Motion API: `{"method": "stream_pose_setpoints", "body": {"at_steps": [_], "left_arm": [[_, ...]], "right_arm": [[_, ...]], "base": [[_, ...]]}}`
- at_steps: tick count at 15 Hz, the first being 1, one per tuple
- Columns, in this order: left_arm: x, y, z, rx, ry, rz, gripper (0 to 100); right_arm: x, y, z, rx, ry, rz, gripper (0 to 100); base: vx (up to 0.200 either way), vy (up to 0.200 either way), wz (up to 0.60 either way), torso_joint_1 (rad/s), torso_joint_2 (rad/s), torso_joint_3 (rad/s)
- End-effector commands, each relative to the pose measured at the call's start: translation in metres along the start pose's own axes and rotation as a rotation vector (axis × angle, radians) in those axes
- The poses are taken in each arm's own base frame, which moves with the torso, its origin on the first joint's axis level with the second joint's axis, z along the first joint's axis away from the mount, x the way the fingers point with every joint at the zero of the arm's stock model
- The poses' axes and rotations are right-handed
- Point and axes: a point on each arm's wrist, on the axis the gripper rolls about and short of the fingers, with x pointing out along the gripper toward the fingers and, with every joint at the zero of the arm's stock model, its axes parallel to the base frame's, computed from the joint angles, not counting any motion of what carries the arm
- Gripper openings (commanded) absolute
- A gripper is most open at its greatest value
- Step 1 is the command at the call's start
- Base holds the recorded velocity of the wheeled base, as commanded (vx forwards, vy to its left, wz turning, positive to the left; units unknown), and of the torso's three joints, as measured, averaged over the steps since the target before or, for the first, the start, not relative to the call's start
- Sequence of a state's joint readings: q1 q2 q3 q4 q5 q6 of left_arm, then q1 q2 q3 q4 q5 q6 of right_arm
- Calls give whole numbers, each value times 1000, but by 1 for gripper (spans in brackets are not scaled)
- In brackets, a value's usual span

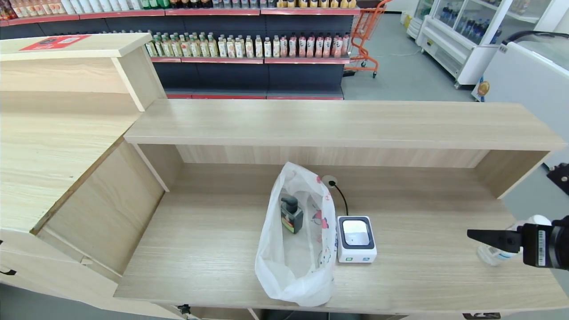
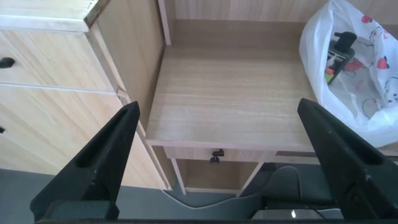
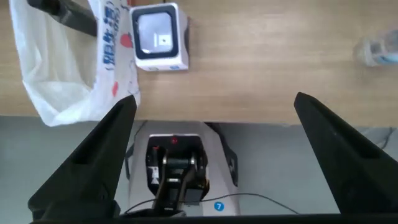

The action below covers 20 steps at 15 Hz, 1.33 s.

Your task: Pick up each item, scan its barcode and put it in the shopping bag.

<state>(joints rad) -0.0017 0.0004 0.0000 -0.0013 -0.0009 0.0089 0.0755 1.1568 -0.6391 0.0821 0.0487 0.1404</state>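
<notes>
A white plastic shopping bag (image 1: 295, 249) lies open at the centre of the head view on the pale wooden desk (image 1: 422, 275). Red cartoon figures and some blue lettering are printed on its side, too small to make out. Inside the bag, toward its far end, stands a dark pump bottle (image 1: 291, 215) whose label carries red, yellow and green bands. Just beside the bag, on its right in the frame, sits a white barcode scanner (image 1: 356, 238) with a dark-framed glass window facing up and two small coloured marks on its front. A black cable (image 1: 342, 198) runs from it to a hole at the back of the desk. At the right edge of the frame a clear bottle (image 1: 489, 257) with a white cap rests on the desk, standing upright, partly hidden behind a black finger. The right end effector (image 3: 214, 102) has its fingers spread wide apart and grips nothing. The left end effector (image 2: 219, 106) is likewise spread apart and empty, off the desk's near left corner. A red sign (image 1: 55, 42) lies on the raised counter at upper left.
</notes>
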Motion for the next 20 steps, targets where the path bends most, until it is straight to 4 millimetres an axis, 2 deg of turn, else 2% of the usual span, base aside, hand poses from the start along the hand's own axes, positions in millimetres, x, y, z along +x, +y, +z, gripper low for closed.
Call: {"method": "stream_pose_setpoints", "body": {"at_steps": [1, 3, 6, 10, 12, 15, 20], "left_arm": [[0, 0, 0, 0, -1, 1, 100], [0, 0, 0, 0, -1, -2, 100], [0, 0, 0, 3, 1, -1, 100], [0, 0, 0, 3, 1, -1, 100], [0, 0, 0, 3, 1, -1, 100], [0, 0, 0, 3, 1, -1, 100], [0, 0, 0, 3, 1, -1, 100]], "right_arm": [[-6, -5, -13, 11, -4, -46, 100], [-7, -9, -23, 43, -8, -92, 100], [-8, -14, -28, 65, -50, -117, 100], [-6, -22, -28, 98, -178, -147, 100], [-8, -24, -42, 65, -265, -146, 100], [-14, -24, -74, -35, -336, -149, 100], [-15, -25, -80, -45, -339, -159, 100]], "base": [[-200, 0, 0, -12, -7, 7], [-200, 0, 0, -12, 2, 7], [0, 0, 0, 0, 0, 0], [0, -200, 0, 11, 0, 0], [0, -200, 0, 2, 5, 2], [0, -200, 0, 1, 4, 1], [0, -200, 0, 1, 3, 2]]}}
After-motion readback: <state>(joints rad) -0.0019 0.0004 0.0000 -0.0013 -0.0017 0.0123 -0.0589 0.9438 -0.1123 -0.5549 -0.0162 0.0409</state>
